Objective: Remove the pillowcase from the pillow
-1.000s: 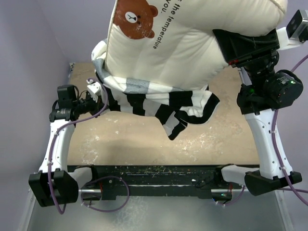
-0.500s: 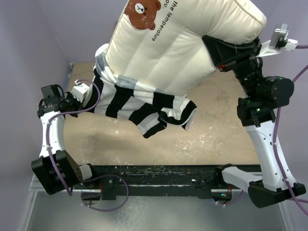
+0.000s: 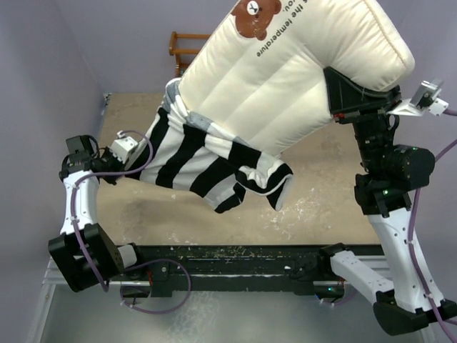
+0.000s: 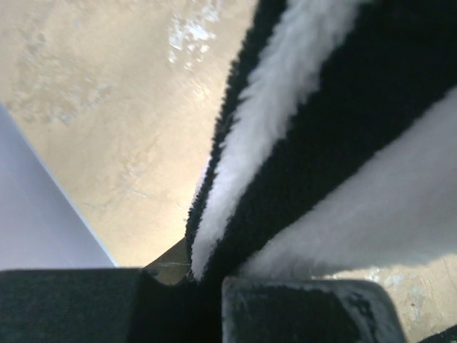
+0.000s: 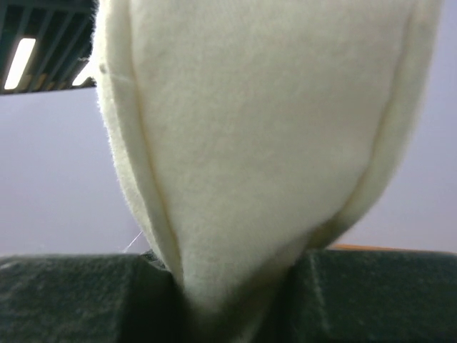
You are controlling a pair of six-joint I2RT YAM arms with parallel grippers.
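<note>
The cream pillow (image 3: 285, 78) with its brown bear print hangs high in the air, tilted, its right corner pinched by my right gripper (image 3: 343, 96). In the right wrist view the cream pillow (image 5: 257, 143) fills the frame, squeezed between the dark fingers (image 5: 78, 300). The black and white striped pillowcase (image 3: 207, 161) wraps only the pillow's lower left end and sags toward the table. My left gripper (image 3: 132, 150) is shut on its left edge. The left wrist view shows the striped pillowcase (image 4: 300, 164) coming straight out of the closed fingers (image 4: 307, 311).
A tan, scuffed table (image 3: 314, 193) lies below, its dark front rail (image 3: 235, 257) near the arm bases. Purple-grey walls (image 3: 43, 86) stand left and behind. A small wooden frame (image 3: 187, 46) shows at the back.
My right arm has lowered its corner of the pillow. My left arm has pulled the pillowcase edge left and down, so more cream pillow shows.
</note>
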